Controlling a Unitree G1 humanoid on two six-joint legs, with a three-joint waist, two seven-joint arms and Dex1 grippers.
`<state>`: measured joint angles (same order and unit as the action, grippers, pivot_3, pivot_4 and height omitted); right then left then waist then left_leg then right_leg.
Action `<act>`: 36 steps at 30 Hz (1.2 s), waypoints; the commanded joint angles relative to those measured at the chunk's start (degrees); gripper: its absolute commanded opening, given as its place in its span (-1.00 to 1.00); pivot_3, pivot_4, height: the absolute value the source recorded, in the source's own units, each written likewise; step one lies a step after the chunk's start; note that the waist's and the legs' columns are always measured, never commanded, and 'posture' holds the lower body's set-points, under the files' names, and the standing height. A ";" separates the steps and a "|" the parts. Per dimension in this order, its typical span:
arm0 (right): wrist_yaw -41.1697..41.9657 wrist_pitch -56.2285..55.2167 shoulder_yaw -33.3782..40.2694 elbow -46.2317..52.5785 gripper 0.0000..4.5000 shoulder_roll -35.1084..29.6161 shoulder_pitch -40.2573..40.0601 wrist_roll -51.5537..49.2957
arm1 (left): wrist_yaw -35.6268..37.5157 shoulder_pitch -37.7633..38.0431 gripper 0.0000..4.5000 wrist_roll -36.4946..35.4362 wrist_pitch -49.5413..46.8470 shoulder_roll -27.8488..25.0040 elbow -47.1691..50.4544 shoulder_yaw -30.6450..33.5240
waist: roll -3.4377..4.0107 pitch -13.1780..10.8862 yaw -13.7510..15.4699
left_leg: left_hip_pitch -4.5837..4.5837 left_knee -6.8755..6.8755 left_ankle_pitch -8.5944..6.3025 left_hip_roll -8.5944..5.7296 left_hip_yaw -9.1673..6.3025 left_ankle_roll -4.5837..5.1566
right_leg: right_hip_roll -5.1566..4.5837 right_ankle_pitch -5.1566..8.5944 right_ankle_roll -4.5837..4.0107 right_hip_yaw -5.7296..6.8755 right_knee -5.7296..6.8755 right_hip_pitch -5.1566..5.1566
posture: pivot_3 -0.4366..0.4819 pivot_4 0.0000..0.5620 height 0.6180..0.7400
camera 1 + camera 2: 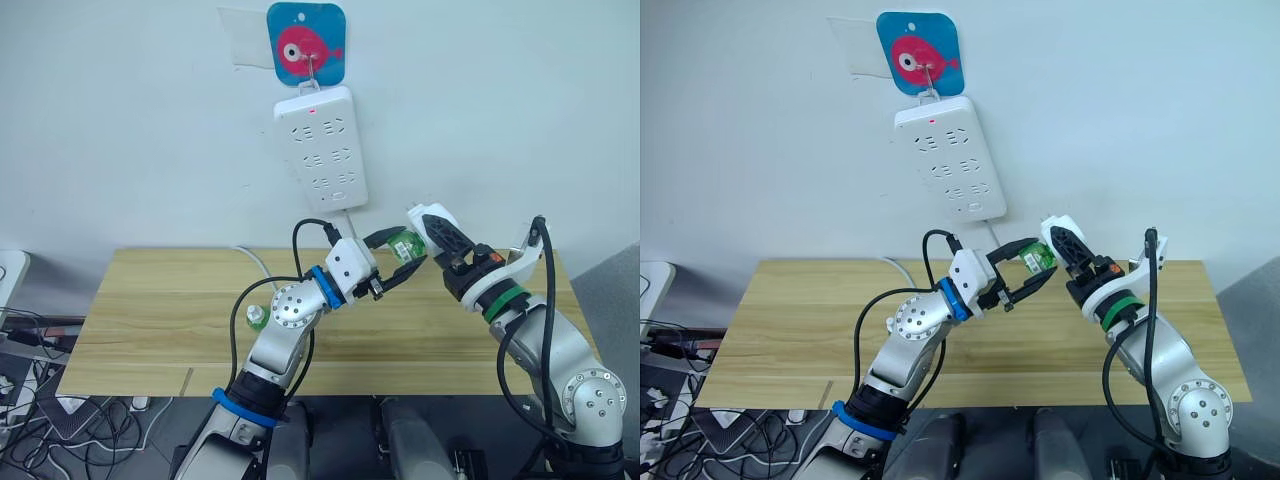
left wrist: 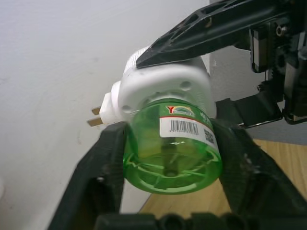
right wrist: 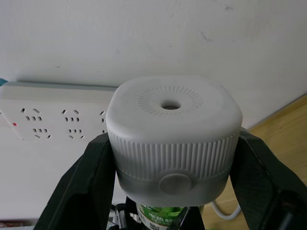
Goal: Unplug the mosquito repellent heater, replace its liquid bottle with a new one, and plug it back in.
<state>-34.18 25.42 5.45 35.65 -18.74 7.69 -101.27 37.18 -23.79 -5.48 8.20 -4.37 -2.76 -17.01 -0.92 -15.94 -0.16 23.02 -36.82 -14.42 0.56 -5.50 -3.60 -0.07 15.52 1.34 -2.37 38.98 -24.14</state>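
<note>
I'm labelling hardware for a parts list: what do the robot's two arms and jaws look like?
Both arms are silver-grey metal with round joint housings and loose black cables. The left arm wears blue rings at wrist and shoulder end, with a white wrist block; the right arm has a green ring and an orange-marked black wrist. The left gripper and right gripper have black, tapered, openwork fingers.

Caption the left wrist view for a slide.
Left gripper grips the green liquid bottle screwed into the unplugged heater, which the right gripper holds.
</note>
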 commanded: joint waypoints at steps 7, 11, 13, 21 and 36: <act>0.25 -1.01 0.49 2.45 0.30 0.18 0.49 -0.47 | 0.26 -0.06 0.01 -0.63 0.57 0.34 1.76 -0.48 | 0.00 0.00 0.00 | 0.00 -0.03 0.00 0.00 0.00 0.00 | 0.00 -0.07 -0.11 0.01 0.01 0.00 | 0.20 -0.11 1.00; 0.88 -0.61 0.63 2.96 0.62 -0.28 0.17 -2.04 | 1.68 -0.96 0.01 -1.56 0.55 -0.34 0.69 0.18 | 0.00 0.00 0.00 | 0.00 -0.03 0.00 0.00 0.00 0.00 | 0.00 -0.09 -0.13 0.01 0.01 0.01 | 0.20 -0.12 1.00; 1.33 0.11 1.38 2.99 0.92 -1.63 -0.37 -3.63 | 3.11 -1.72 0.01 -2.48 0.67 -0.92 -0.26 0.75 | 0.00 0.01 0.01 | 0.00 -0.04 0.00 -0.01 0.01 0.00 | 0.00 -0.11 -0.16 0.02 0.01 0.01 | 0.20 -0.12 1.00; 12.44 10.30 10.05 1.41 0.98 -17.77 -6.93 -11.73 | 11.92 -4.89 0.01 -6.56 3.96 -4.16 -5.46 2.62 | -0.01 0.02 0.11 | 0.02 -0.10 -0.01 -0.08 0.03 0.02 | -0.05 -0.17 -0.24 0.03 -0.01 0.05 | 0.19 -0.13 1.00; 66.16 26.75 17.56 -12.48 0.98 -49.37 -8.35 21.01 | 27.00 -8.11 0.01 -11.54 12.59 -8.49 -12.33 4.84 | -0.11 0.10 0.44 | -0.06 -0.20 0.03 -0.15 0.08 0.06 | 0.16 -0.09 -0.02 0.08 -0.03 0.09 | 0.22 -0.19 1.00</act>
<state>28.91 51.53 21.65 24.30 -68.51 -2.26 -78.73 63.36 -31.30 -15.62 19.15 -13.24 -16.27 -13.00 -1.03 -15.84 0.28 22.97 -37.02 -14.39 0.39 -5.41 -3.53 0.07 15.42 1.29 -2.32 38.95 -24.04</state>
